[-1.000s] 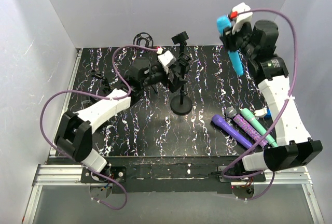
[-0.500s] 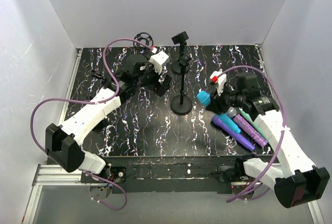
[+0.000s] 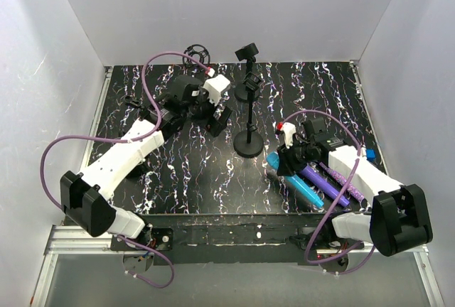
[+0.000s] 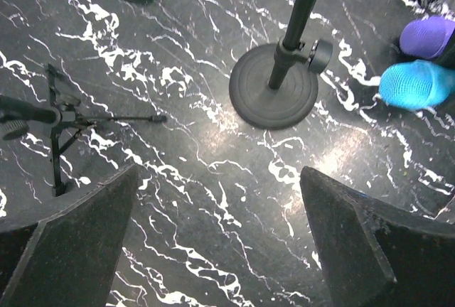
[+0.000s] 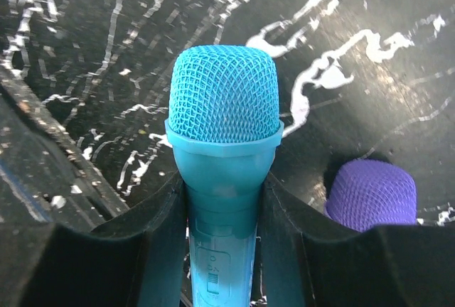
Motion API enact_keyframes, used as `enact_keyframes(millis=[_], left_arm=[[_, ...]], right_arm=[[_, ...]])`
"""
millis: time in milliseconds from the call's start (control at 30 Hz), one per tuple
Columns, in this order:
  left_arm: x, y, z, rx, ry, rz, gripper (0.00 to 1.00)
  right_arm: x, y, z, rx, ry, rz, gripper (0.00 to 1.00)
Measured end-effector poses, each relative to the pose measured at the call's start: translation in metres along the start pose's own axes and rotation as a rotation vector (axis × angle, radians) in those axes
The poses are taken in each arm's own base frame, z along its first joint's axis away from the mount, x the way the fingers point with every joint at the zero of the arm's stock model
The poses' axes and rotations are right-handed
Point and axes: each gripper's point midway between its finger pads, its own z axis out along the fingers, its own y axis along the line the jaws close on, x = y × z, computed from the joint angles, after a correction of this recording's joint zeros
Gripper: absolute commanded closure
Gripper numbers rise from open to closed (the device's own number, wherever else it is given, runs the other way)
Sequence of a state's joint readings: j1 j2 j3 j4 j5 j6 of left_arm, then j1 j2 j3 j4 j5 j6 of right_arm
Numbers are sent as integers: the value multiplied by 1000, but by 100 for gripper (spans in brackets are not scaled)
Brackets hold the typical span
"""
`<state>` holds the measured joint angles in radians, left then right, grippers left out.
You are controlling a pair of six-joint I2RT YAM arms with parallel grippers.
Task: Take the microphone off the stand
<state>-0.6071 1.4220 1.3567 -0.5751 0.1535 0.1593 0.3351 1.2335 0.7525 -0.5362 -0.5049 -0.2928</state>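
Observation:
The black microphone stand point(image 3: 249, 140) stands mid-table with a bare pole; it also shows in the left wrist view point(image 4: 274, 94). My right gripper point(image 3: 289, 160) is shut on the blue microphone point(image 3: 306, 192), holding it low over the table right of the stand, next to a purple microphone point(image 3: 321, 180). In the right wrist view the fingers point(image 5: 153, 236) clamp the blue microphone point(image 5: 224, 108) just below its mesh head, at the gripper point(image 5: 224, 222). My left gripper point(image 3: 217, 119) is open and empty, left of the stand, its jaws wide apart point(image 4: 218, 179).
A glittery purple microphone point(image 3: 347, 181) lies right of the plain purple one. A second stand with a clip point(image 3: 247, 53) stands at the back. A small tripod point(image 4: 60, 119) lies at the left. A wire ring holder point(image 3: 197, 55) sits by the back wall.
My right arm has swung the blue microphone down from high at the back right to low beside the purple microphones. My left gripper has drawn back left, away from the stand.

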Motion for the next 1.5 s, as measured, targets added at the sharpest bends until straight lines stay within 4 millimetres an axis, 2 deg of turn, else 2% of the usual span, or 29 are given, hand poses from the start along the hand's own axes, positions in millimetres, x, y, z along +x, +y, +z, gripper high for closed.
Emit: enact_keyframes(millis=[67, 167, 300, 500, 567, 600, 633, 800, 967, 1133, 1333, 1500], left_arm=[[10, -1, 1, 5, 24, 12, 2], [19, -2, 1, 24, 55, 52, 2], [23, -4, 4, 47, 67, 95, 2], [32, -4, 15, 68, 99, 125, 2], [32, -5, 18, 81, 96, 142, 2], [30, -6, 19, 85, 88, 150, 2], [28, -6, 20, 89, 76, 155, 2], [3, -9, 33, 110, -60, 195, 2], [-9, -19, 52, 163, -189, 216, 2], [-27, -26, 76, 214, -290, 197, 10], [-29, -35, 106, 277, -342, 128, 26], [-32, -39, 124, 294, -364, 96, 47]], right_arm=[[9, -10, 4, 54, 19, 16, 99], [12, -25, 4, 133, 23, 11, 98], [10, -44, 4, 225, 13, -20, 79], [32, -59, 6, 294, 74, -67, 57], [35, -63, 4, 316, 86, -79, 45], [35, -65, 3, 327, 88, -78, 28], [36, -67, 1, 338, 90, -77, 19], [29, -66, -9, 351, 86, -61, 15], [18, -60, -20, 348, 65, -53, 16], [9, -53, -27, 327, 58, -41, 17], [-7, -47, -34, 311, 22, -20, 17], [-32, -38, -40, 278, -46, 6, 17]])
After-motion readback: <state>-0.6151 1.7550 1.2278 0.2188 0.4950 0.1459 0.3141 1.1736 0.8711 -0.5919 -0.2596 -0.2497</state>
